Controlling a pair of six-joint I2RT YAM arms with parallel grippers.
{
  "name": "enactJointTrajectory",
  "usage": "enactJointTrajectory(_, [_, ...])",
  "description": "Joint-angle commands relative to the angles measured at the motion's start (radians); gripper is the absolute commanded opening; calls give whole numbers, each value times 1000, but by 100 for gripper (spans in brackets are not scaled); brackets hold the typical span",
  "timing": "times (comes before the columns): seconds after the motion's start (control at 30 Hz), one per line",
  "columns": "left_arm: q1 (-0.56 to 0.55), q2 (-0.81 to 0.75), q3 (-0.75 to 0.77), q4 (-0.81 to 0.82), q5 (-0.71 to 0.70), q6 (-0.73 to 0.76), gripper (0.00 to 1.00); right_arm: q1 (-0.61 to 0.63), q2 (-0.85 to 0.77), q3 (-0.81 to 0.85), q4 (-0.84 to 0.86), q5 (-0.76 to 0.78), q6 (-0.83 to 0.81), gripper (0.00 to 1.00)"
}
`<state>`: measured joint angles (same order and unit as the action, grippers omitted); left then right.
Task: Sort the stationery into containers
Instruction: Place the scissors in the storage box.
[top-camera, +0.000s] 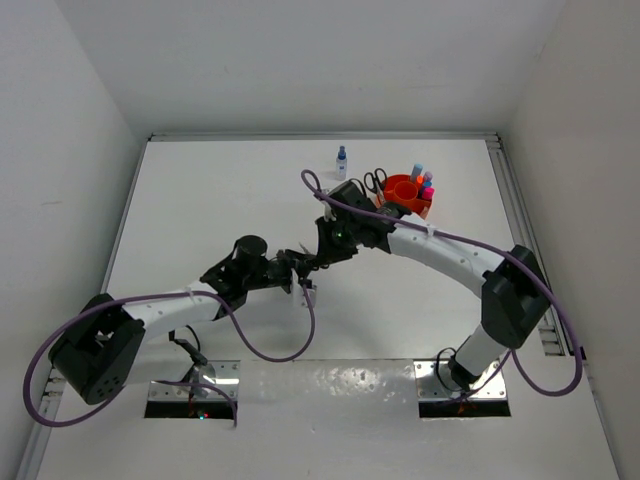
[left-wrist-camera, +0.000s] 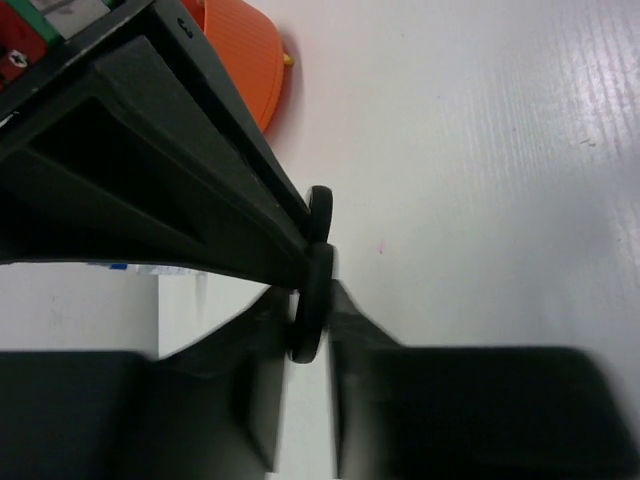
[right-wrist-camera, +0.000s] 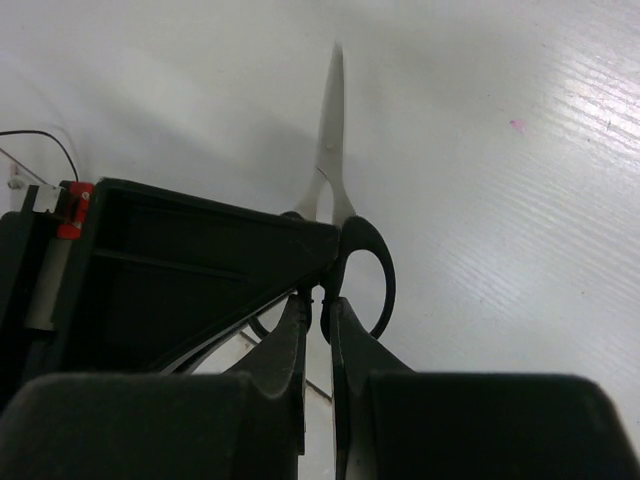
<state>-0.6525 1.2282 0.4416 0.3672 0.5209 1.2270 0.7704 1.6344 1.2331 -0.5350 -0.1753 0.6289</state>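
Right jaws clench the scissors (right-wrist-camera: 331, 150) by one handle loop; left jaws flank it, grip unclear. Likely a handover: secure your hold, then head for the tub (top-camera: 398, 188).

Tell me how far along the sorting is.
Done: markers stand in the orange tub, with one pair of scissors at its rim. In hand: the right gripper pinches the second scissors, handle also inside the left gripper. Left: those scissors and the blue-capped bottle on the table.
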Motion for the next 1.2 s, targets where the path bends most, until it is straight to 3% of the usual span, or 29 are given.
enactJointTrajectory(0.0, [4,-27,40,3,30,-7,10,23,-48,23,9,-27,9,0])
enactJointTrajectory(0.07, [2,-39,55,4,42,-49,1,30,-47,19,19,-29,17,0])
enactJointTrajectory(0.3, [4,-88,65,6,73,-112,0,40,-65,40,-9,-49,-27,0])
enactJointTrajectory(0.37, [7,-96,74,-17,80,-183,0,35,-90,109,-72,-46,-81,9])
enactJointTrajectory(0.5, [28,-121,103,-59,171,-394,0,-2,-133,310,-245,-12,-309,38])
enactJointTrajectory(0.6, [37,-134,120,11,247,-614,0,-14,-197,364,-306,36,-440,49])
enactJointTrajectory(0.73, [54,-108,155,107,335,-895,0,-13,-272,257,-287,14,-596,47])
enactJointTrajectory(0.83, [71,-92,190,131,375,-1004,0,-10,-300,218,-286,-30,-727,43])
enactJointTrajectory(1.07, [80,-90,230,124,430,-1032,0,7,-213,371,-384,-95,-802,44])
enactJointTrajectory(1.17, [80,-99,232,115,433,-1032,0,15,-180,385,-390,-98,-814,39])
